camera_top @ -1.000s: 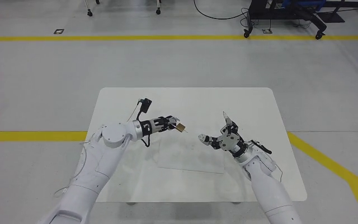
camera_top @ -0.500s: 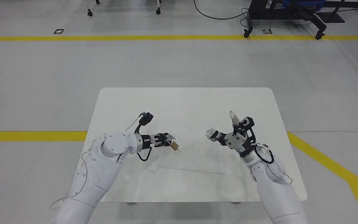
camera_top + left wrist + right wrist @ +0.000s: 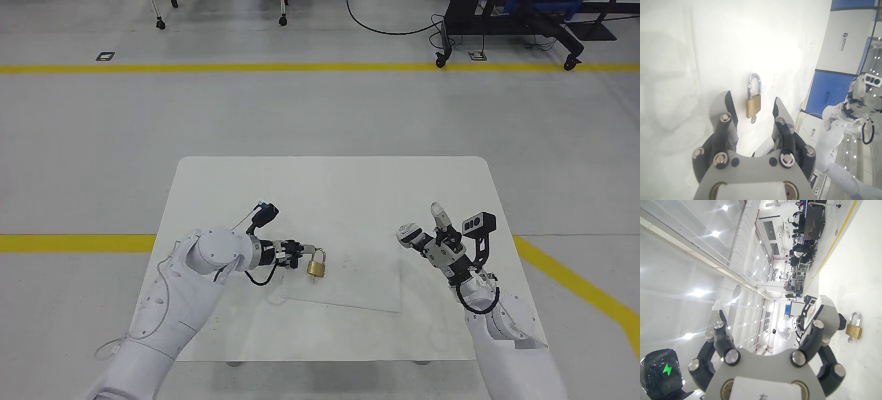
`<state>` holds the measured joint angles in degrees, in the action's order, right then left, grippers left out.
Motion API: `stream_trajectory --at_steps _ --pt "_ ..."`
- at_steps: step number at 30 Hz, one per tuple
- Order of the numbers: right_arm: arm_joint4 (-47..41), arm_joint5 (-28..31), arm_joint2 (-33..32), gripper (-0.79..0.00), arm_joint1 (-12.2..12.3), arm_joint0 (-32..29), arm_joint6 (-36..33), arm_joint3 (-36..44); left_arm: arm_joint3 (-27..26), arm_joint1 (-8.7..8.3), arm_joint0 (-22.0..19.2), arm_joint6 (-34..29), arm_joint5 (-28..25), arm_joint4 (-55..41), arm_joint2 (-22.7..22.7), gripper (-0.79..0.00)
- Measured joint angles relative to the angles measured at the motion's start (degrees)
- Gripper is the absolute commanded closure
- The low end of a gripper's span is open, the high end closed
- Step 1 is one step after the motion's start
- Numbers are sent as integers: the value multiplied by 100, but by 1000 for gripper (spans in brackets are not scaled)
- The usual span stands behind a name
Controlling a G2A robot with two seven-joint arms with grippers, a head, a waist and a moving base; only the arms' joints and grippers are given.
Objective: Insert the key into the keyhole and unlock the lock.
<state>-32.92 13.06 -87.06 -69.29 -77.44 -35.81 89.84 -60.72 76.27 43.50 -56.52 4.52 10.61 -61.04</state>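
most of the job looks done: the key (image 3: 753, 119) sits in the padlock (image 3: 318, 266) lying left of centre on the worktop (image 3: 400, 180), left pincer (image 3: 752, 102) spread empty beside it, right pincer (image 3: 422, 225) spread at mid-right, though whether the shackle (image 3: 754, 83) is freed i cannot tell.

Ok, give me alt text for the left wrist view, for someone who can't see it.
A brass padlock lies on the white table in front of the open, empty left gripper, with a key stuck in its base. The other arm is farther off.
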Motion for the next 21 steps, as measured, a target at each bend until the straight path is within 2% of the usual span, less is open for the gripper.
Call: stream_trajectory --at_steps 7,9,11,13,15,17,19,21 --pt "1 0 0 -785 0 0 1 0 -587 -212 286 18 -63 -300 -773 -785" --pt "1 0 0 -785 0 0 1 0 -757 -258 364 319 -186 -247 -984 -785" --pt "16 12 -2 -785 3 1 15 11 -944 -298 460 891 -349 103 -1098 -785" --pt "326 281 -32 -785 28 -6 291 134 -1128 -326 565 1526 -497 622 -1107 -785" --pt "1056 748 -104 -785 55 -71 662 325 -1273 -346 667 2083 -606 1080 -1108 -785" --pt "2391 1120 -317 -785 82 -199 1286 528 -1375 -363 781 2626 -672 1530 -1110 -785" --pt "3655 1130 -459 -785 89 -326 1914 793 -1420 -378 842 3083 -711 1941 -1108 -785" --pt "4487 1075 -539 -785 92 -405 2337 989 -1419 -384 867 3423 -758 2217 -1107 -785"
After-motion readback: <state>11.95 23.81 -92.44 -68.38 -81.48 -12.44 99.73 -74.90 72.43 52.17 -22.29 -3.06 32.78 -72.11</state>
